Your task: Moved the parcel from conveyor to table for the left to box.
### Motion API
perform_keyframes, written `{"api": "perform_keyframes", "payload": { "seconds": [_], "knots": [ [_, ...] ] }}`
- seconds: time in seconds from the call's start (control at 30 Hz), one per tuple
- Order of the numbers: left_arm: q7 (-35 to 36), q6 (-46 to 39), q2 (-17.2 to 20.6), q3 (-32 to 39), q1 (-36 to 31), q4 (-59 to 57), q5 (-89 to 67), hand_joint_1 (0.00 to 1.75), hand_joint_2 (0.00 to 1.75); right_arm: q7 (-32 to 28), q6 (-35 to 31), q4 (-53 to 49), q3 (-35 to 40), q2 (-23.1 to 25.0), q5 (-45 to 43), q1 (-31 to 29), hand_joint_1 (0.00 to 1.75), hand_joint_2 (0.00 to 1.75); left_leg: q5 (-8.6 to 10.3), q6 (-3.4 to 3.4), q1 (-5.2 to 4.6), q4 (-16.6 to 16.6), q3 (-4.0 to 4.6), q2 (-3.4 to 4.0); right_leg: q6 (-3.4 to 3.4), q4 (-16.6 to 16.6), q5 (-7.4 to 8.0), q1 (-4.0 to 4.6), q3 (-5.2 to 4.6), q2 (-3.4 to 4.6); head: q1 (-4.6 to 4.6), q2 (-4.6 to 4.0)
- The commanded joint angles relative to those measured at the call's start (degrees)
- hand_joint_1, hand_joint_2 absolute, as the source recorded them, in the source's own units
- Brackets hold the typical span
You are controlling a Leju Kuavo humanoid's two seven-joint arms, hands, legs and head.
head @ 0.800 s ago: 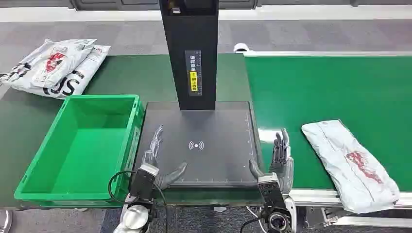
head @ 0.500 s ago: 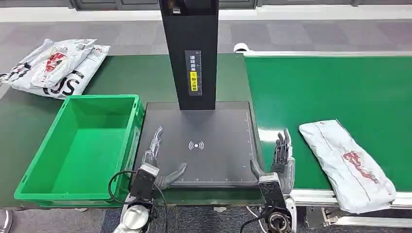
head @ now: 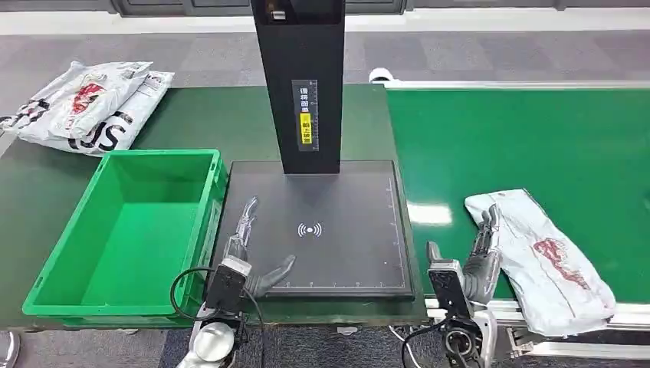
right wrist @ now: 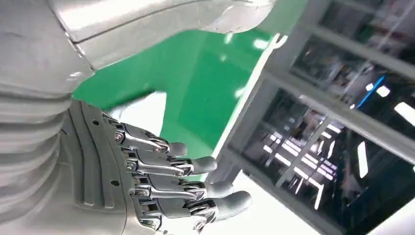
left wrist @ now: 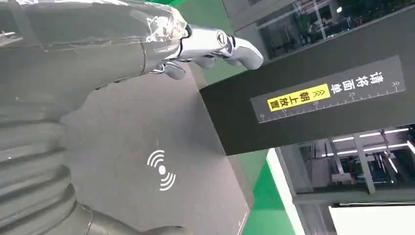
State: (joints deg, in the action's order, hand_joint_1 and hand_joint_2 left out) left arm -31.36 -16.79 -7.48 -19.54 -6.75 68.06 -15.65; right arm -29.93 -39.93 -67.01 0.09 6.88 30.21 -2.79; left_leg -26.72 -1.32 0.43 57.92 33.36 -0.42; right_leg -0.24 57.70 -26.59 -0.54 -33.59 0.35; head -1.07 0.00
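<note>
The right hand (head: pixel 477 264) has moved toward 3 o'clock, and its spread, empty fingers are now above the left edge of the white plastic parcel (head: pixel 544 257) on the green conveyor belt (head: pixel 521 138). The grasp cannot begin yet. The left hand (head: pixel 249 257) rests released on the dark scanner plate (head: pixel 337 199).

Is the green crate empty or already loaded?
Empty. The head view shows the green crate's bare floor; the parcel lies on the conveyor.

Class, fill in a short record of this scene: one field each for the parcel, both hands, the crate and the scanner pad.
parcel: lying on the green conveyor, not gripped
right hand: open, above the parcel's left edge
left hand: open, resting on the scanner pad
crate: green, empty, left of the pad
scanner pad: dark, nothing but the left hand on it
</note>
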Motion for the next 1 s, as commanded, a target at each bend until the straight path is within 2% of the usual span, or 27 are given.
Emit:
{"api": "perform_keyframes", "payload": {
  "seconds": [0.03, 0.07, 0.13, 0.2, 0.3, 0.43, 0.57, 0.67, 0.87, 1.0],
  "knots": [
    [0.8, 0.7, -0.8, 3.4, 0.1, 1.1, -1.0, 0.00, 1.75, 3.0, -0.1, 1.3, -26.2, 4.4, 23.9, -4.5, 0.00, 1.75, 0.03, 0.03, -0.04, 0.0, -0.01, -0.02, 0.02, 0.0, 0.01, -0.03, 0.01, -0.06, 0.00, -0.02],
    [0.8, 0.7, -0.7, 3.4, 0.4, 1.4, -1.0, 0.00, 1.75, 2.4, -0.1, 1.8, -26.5, 4.0, 23.4, -4.5, 0.00, 1.75, 0.03, 0.04, -0.03, -0.1, -0.05, -0.01, 0.02, -0.1, 0.02, -0.01, 0.07, -0.07, 0.00, 0.00],
    [0.9, 0.8, -0.9, 3.7, 0.6, 2.0, -1.3, 0.00, 1.75, 5.8, -0.1, 0.4, -32.8, 5.7, 34.4, -5.8, 0.00, 1.75, 0.03, 0.04, -0.01, -0.1, -0.06, -0.04, 0.02, -0.1, 0.02, 0.00, 0.12, -0.10, 0.00, 0.00],
    [1.0, 0.9, -1.0, 3.8, 0.4, 2.3, -1.5, 0.00, 1.75, 9.1, -0.1, 0.7, -37.1, 5.3, 41.7, -7.1, 0.00, 1.75, 0.01, 0.04, -0.01, 0.0, -0.03, -0.03, 0.01, -0.1, 0.01, 0.00, 0.08, -0.09, 0.00, 0.00],
    [1.0, 1.1, -1.0, 4.1, 0.2, 2.7, -1.6, 0.00, 1.75, 14.1, -0.1, -0.4, -39.8, 4.0, 49.5, -7.2, 0.00, 1.75, 0.03, 0.05, -0.07, -0.1, -0.05, -0.04, 0.01, -0.1, 0.02, -0.05, 0.10, -0.11, 0.00, 0.00],
    [1.2, 1.0, -0.9, 4.3, -0.2, 2.7, -1.7, 0.00, 1.75, 19.6, -0.1, 0.3, -40.0, 2.4, 54.0, -7.1, 0.00, 1.75, 0.02, 0.06, -0.05, 0.0, -0.02, -0.07, 0.01, -0.1, 0.02, -0.04, 0.09, -0.14, 0.00, -0.02],
    [1.2, 1.0, -0.9, 4.3, -0.2, 2.7, -1.7, 0.00, 1.75, 19.6, -0.1, 0.3, -40.0, 2.4, 54.0, -7.1, 0.00, 1.75, 0.00, 0.05, -0.06, 0.0, -0.04, 0.00, 0.01, -0.1, 0.02, -0.05, 0.08, -0.07, 0.00, -0.02],
    [1.1, 0.6, -0.9, 4.6, 0.1, 2.8, -1.7, 0.00, 1.75, 28.0, -0.1, 2.7, -36.5, 0.1, 57.0, -5.9, 0.00, 1.75, 0.02, 0.06, -0.05, -0.1, -0.11, -0.01, 0.00, -0.1, 0.03, -0.04, 0.14, -0.10, 0.00, 0.00],
    [1.6, 0.7, -1.3, 6.0, 1.2, 4.8, -2.0, 0.00, 1.75, 35.1, -0.1, 10.5, -34.6, -3.1, 55.9, -5.7, 0.00, 1.75, 0.00, 0.07, -0.04, -0.1, -0.13, 0.00, 0.02, -0.1, 0.03, -0.03, 0.17, -0.08, 0.00, -0.02],
    [2.0, 1.4, -1.6, 6.6, 1.3, 5.4, -2.8, 0.00, 1.75, 31.5, -0.1, 20.2, -36.9, -3.6, 49.5, -7.8, 0.00, 1.75, 0.00, 0.07, 0.03, -0.1, -0.18, 0.07, 0.01, -0.2, 0.08, 0.03, 0.24, -0.02, 0.00, 0.00]
  ]
}}
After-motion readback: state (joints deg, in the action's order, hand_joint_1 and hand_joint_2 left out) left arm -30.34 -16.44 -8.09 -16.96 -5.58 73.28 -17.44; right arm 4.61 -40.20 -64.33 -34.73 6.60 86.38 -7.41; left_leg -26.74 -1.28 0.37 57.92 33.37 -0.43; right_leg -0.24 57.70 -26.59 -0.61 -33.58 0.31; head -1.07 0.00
